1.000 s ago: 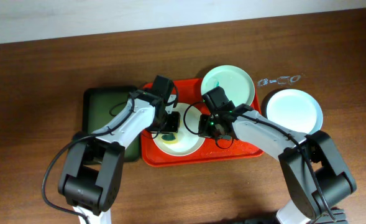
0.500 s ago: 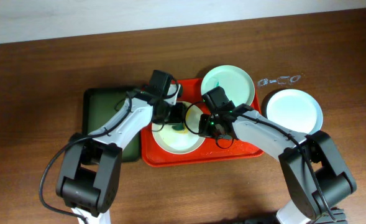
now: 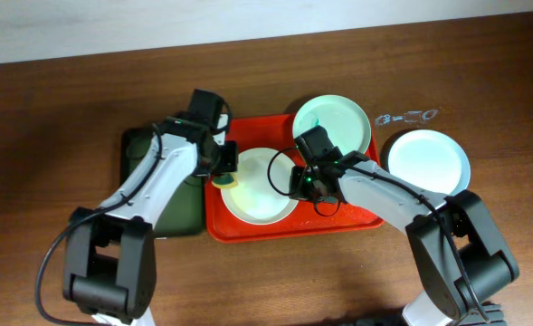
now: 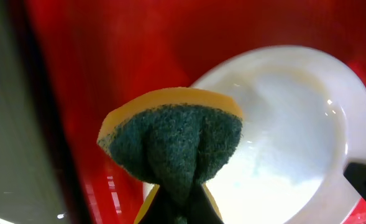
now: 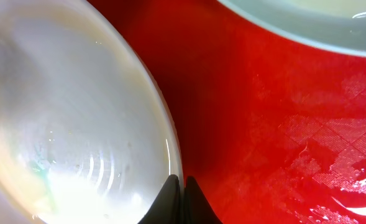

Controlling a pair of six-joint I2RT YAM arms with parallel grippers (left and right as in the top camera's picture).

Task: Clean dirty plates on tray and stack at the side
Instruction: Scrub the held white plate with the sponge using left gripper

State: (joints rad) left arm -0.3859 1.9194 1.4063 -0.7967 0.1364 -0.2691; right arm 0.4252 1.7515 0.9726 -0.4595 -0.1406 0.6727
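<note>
We judged the chief risk to sit at the right gripper (image 5: 183, 191). Its two dark fingers were pinched on only the thin rim of the round white shallow plate (image 3: 261, 192), which lay in the left half of the large red-orange rectangular plastic tray (image 3: 338, 220). A sideways scrub could twist the plate out of that narrow hold, or skid it across the glossy, wet-looking tray floor.

The left gripper (image 3: 222, 164) was clamped on a yellow foam sponge with a dark green scouring face (image 4: 173, 140), and the squeeze had folded it. So little of the sponge was held that a hard press might pull it free.

The sponge hung at the plate's left edge, over its rim and the tray floor beside it. We could not tell whether it touched.

A second white plate (image 3: 332, 124) rested at the tray's far right corner, and a third white plate (image 3: 427, 161) lay on the brown wooden table (image 3: 58, 109), just right of the tray.
</note>
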